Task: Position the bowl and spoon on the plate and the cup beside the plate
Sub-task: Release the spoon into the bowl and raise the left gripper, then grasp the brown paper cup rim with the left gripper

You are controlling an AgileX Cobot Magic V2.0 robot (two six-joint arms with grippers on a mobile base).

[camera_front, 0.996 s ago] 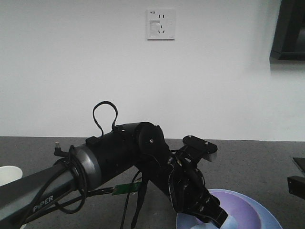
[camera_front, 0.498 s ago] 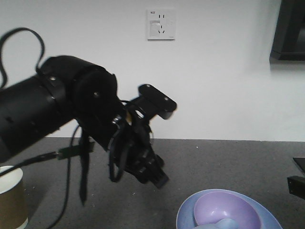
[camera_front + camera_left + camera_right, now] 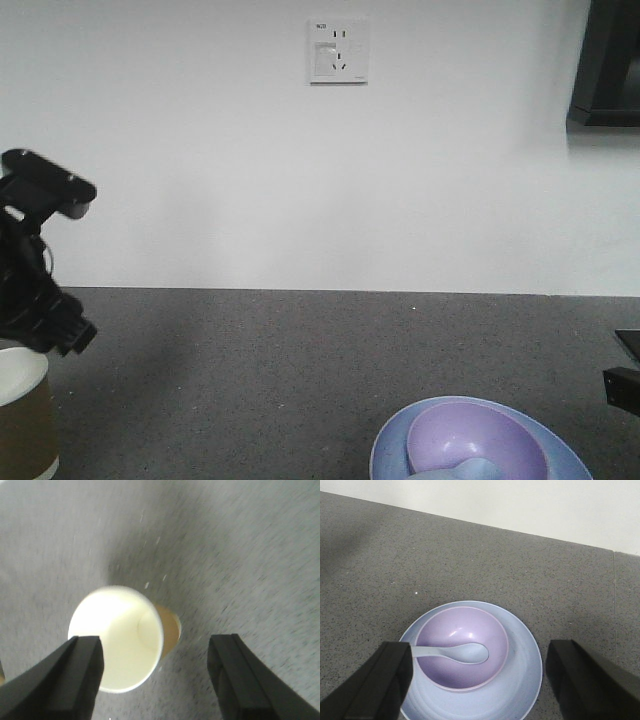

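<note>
Cup [image 3: 116, 637] next: I'm swinging the left jaws, spread wide, off the loaded plate [image 3: 526, 670] and lining up above it.

Inventory by kind, as sighted.

- Tables: one, a dark grey speckled table [image 3: 470, 555].
- Plates: one, a light blue plate [image 3: 520, 670].
- Bowls: one, a lavender bowl [image 3: 465, 630].
- Spoons: one, a pale soup spoon [image 3: 465, 653].
- Cups: one, a brown paper cup [image 3: 116, 637] with a white inside.
- Tableware total: four pieces, one of each kind.
- Claws: two, the left claw [image 3: 155, 677] and the right claw [image 3: 482, 680]. Each shows two black fingers [image 3: 375, 685], four in all.
- Wall sockets: one, a white wall socket [image 3: 337, 50].
- Dark fixtures at the upper right of the front view: one dark fixture [image 3: 605, 60], too cropped to identify.
</note>
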